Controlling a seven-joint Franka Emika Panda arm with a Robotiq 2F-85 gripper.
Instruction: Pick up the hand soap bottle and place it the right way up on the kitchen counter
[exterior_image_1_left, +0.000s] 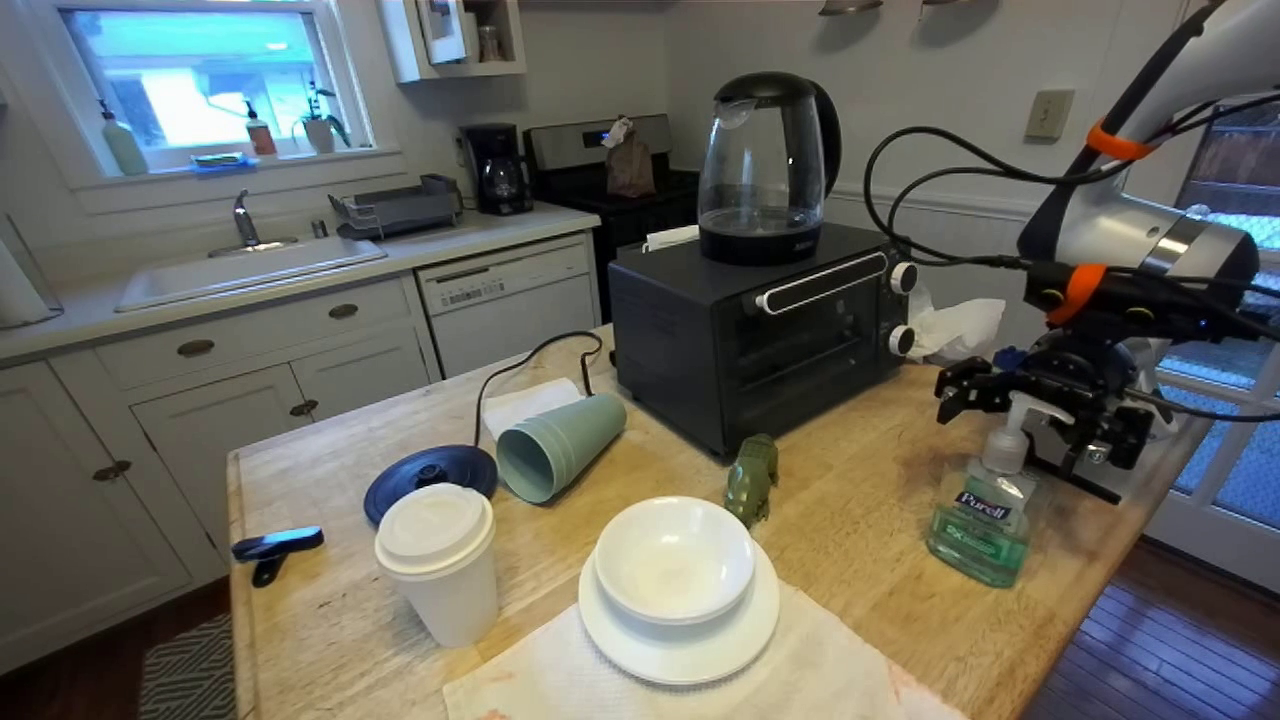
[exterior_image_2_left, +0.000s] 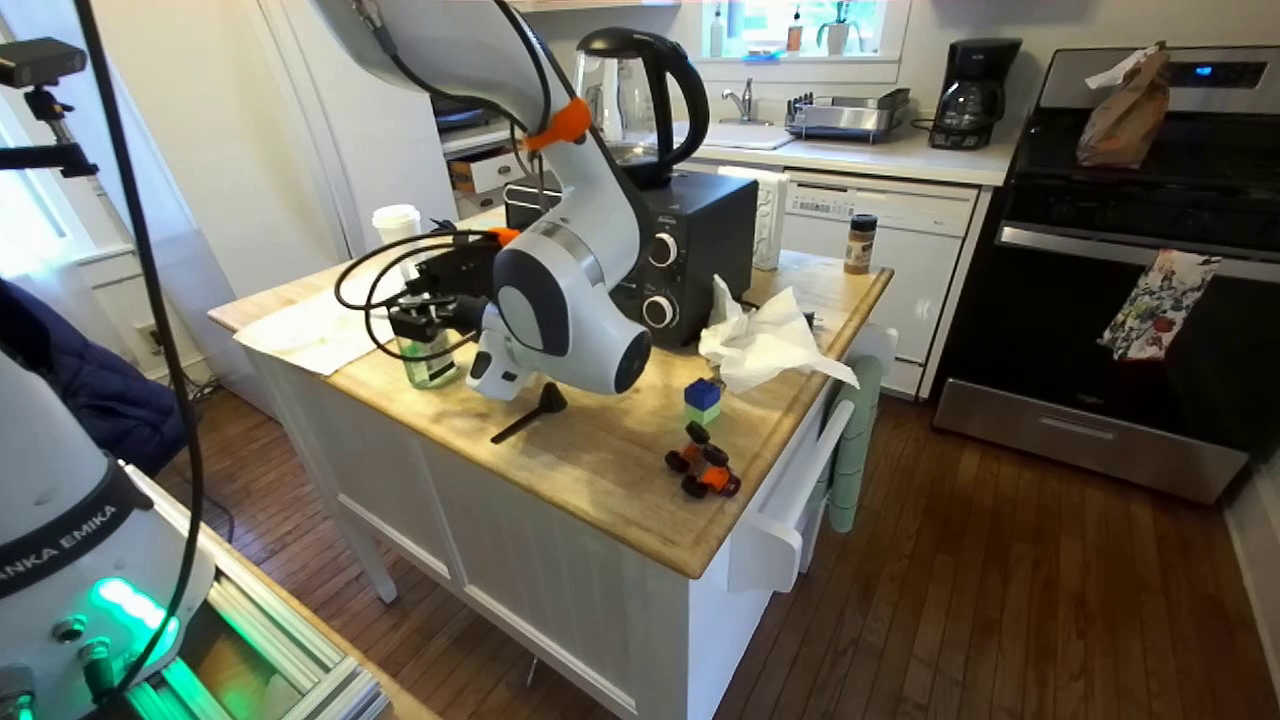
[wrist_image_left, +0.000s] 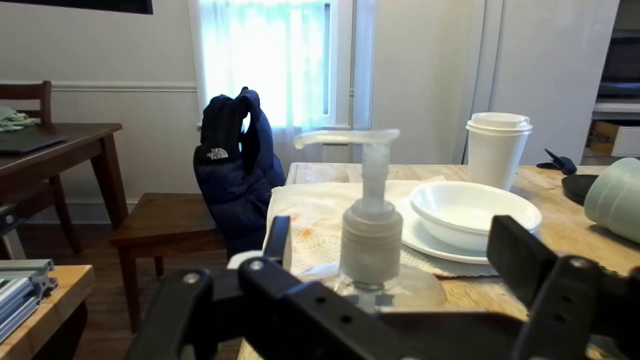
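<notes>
- Pincer spread wide
- Hand soap bottle upright on tabletop, near pincer
- Wrist view: pincer hides bottle's lower part
- Can't tell if jaws surround pump

Arm: was white, joint caps dark
Bands: 2, were orange
Cables: were black, looped
Base: was white, lettered "ANKA EMIKA", glowed green
Gripper: was black, screws silver

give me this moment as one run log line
gripper: open | fingers: either side of pump top in wrist view, not closed on it | Purell hand soap bottle: upright on butcher-block counter
</notes>
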